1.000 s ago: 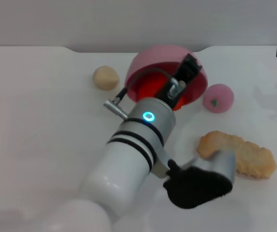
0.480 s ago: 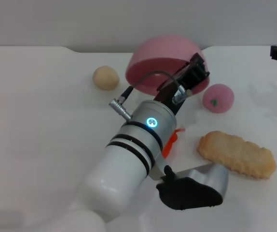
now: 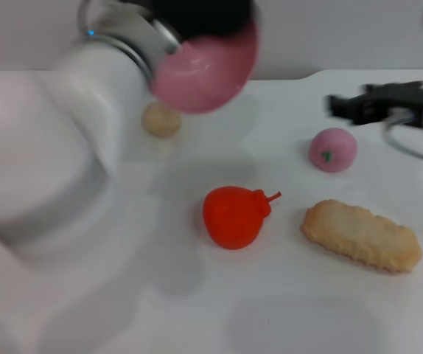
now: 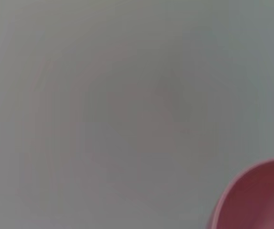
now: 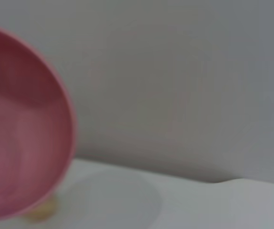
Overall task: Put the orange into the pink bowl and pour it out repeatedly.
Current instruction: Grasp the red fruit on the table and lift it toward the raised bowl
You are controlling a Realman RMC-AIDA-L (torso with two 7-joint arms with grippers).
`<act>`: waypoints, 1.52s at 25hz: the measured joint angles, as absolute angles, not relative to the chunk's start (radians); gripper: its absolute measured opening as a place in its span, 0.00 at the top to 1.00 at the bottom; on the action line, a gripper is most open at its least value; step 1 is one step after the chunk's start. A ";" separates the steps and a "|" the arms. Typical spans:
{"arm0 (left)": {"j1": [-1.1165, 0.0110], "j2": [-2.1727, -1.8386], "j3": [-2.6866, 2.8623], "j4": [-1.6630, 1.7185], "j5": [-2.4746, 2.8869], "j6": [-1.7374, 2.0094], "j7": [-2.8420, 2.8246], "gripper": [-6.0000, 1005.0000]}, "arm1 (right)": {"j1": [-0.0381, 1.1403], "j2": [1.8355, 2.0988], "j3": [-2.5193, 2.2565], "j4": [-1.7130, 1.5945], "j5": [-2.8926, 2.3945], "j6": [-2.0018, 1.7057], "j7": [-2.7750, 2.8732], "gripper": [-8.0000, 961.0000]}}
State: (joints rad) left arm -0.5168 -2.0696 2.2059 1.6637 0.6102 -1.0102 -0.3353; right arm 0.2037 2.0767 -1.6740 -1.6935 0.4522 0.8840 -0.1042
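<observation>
Pink bowl [image 3: 205,70] lifted high off the white table [image 3: 86,310], carried at the end of the left arm, near the top of the head view; left gripper hidden behind arm and bowl, grip impossible to tell. Bowl rim also visible in left wrist view [image 4: 254,200] and, large and blurred, in right wrist view [image 5: 22,133]. Orange lying on the table on its side, stem pointing toward the biscuit-like toy [image 3: 362,234], apart from it. Small beige ball [image 3: 161,119] just below the raised bowl. Pink round fruit [image 3: 333,150] farther right. Right gripper [image 3: 351,107] hovering near the pink fruit, blurred, opening impossible to tell.
</observation>
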 joint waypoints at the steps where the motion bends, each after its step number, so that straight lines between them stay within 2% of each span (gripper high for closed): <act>1: -0.517 -2.066 2.131 1.679 0.491 -1.026 -0.304 0.94 | 0.218 2.076 -1.702 -1.682 0.457 0.881 -0.104 0.35; 5: -0.510 -2.063 1.904 1.683 0.112 -1.102 -0.190 0.94 | 0.274 2.077 -1.795 -1.633 0.494 0.869 -0.104 0.35; 14: -0.509 -2.062 1.754 1.610 0.030 -1.205 -0.167 0.93 | 0.415 2.078 -1.916 -1.439 0.576 0.854 -0.072 0.33; 26: -0.514 -2.060 1.716 1.584 0.045 -1.234 -0.156 0.93 | 0.438 2.081 -1.935 -1.334 0.624 0.835 -0.069 0.37; 38: -0.517 -2.061 1.725 1.584 0.043 -1.241 -0.140 0.93 | 0.532 2.080 -1.982 -1.165 0.706 0.780 -0.077 0.42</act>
State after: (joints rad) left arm -0.5174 -2.0613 1.7253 1.5843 0.0429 -1.2411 -0.1401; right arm 0.5324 2.0803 -1.9819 -1.1650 0.7056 0.7796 -0.0767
